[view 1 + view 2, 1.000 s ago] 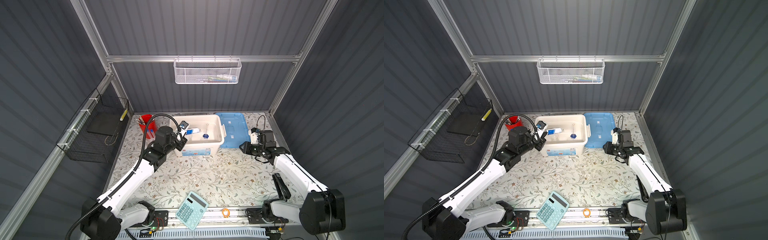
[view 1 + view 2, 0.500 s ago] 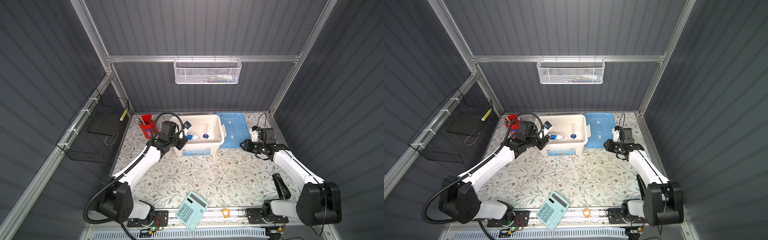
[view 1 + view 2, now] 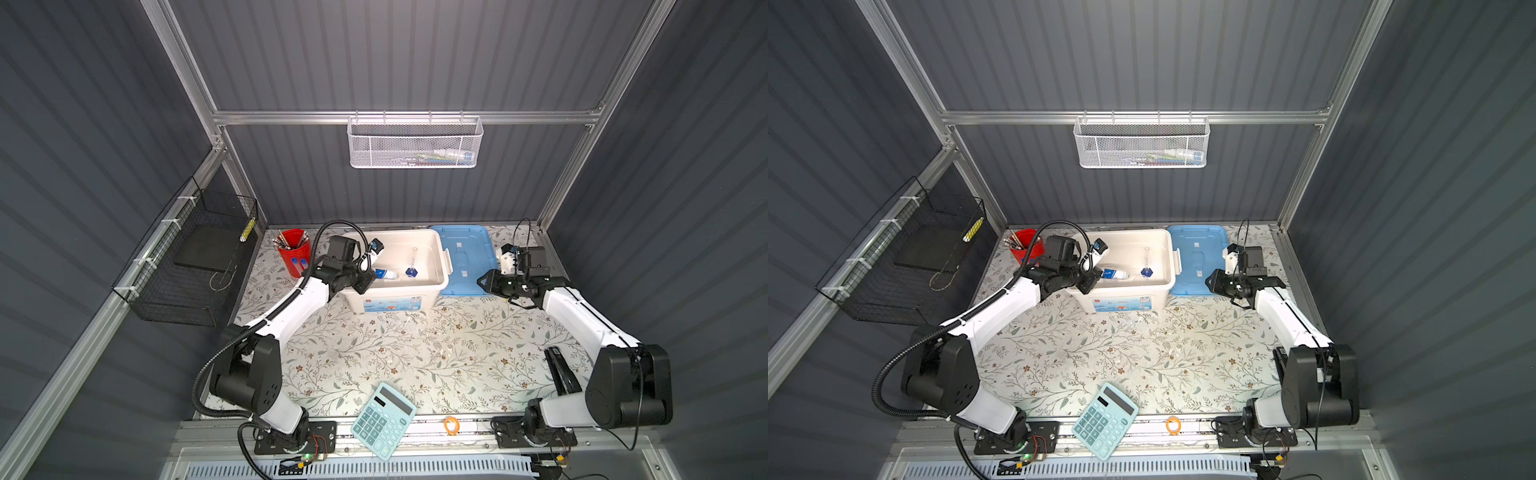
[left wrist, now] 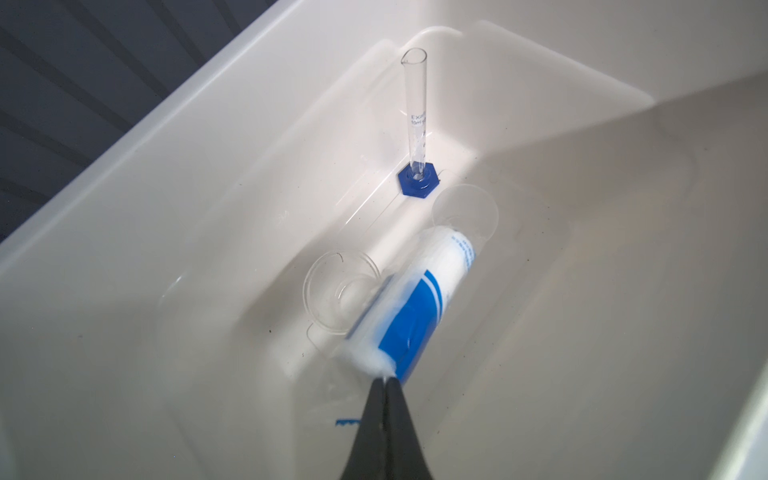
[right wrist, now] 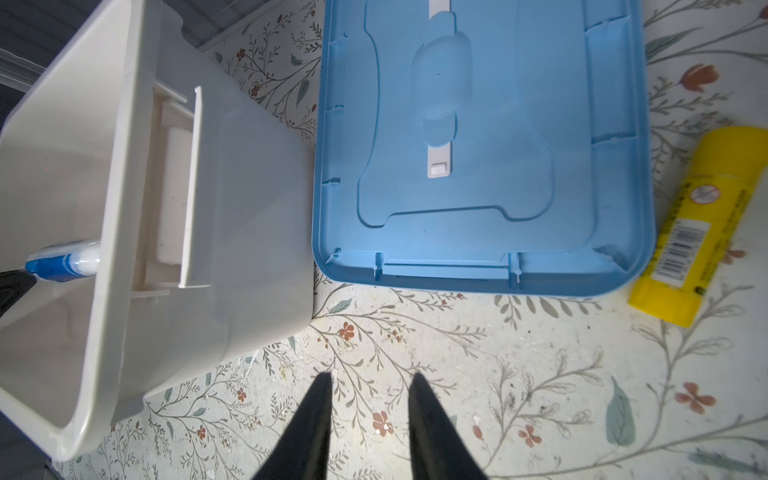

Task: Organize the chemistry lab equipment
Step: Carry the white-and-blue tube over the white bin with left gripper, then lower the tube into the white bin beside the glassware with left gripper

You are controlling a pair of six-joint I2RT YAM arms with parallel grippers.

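Inside the white bin (image 3: 432,291), the left gripper (image 4: 384,376) has its jaws pinched tight on the near end of the blue-white labelled container (image 4: 419,307), which lies flat, pointing away from the fingertips and crossing over the rim of a clear beaker (image 4: 332,291). A second clear beaker (image 4: 473,208) sits at its far end. Just past that one, the slim cylinder (image 4: 417,124) stands upright on its blue hexagonal foot on the bin floor. The right gripper (image 5: 370,376) hangs over the flowered cloth just outside the bin's handle end, jaws parted with nothing between them. Beside that same end of the bin the blue lid (image 5: 478,145) lies inner face up, and a yellow tube (image 5: 690,232) lies on the far side of the lid from the bin. In front of the bin some faint pale marks show on the cloth. The teal calculator (image 3: 384,419) is well in front of the bin, and the red cup (image 3: 296,253) stands near the bin's other end.
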